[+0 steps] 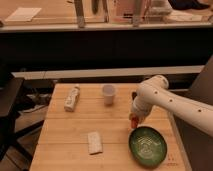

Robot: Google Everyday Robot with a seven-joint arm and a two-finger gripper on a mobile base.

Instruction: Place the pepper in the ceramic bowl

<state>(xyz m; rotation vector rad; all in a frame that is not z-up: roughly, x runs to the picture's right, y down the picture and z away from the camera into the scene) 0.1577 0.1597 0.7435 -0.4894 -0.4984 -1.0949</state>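
The dark green ceramic bowl (148, 146) with a pale centre pattern sits on the wooden table (75, 130) at the front right. My gripper (135, 119) hangs from the white arm just above the bowl's far left rim. It is shut on the small red-orange pepper (133, 123), which pokes out below the fingers, close over the rim.
A small white cup (108, 93) stands at the table's back middle. A whitish bottle-like packet (72, 98) lies at the back left. A whitish rectangular packet (94, 142) lies at the front middle. A dark chair (10, 110) stands to the left.
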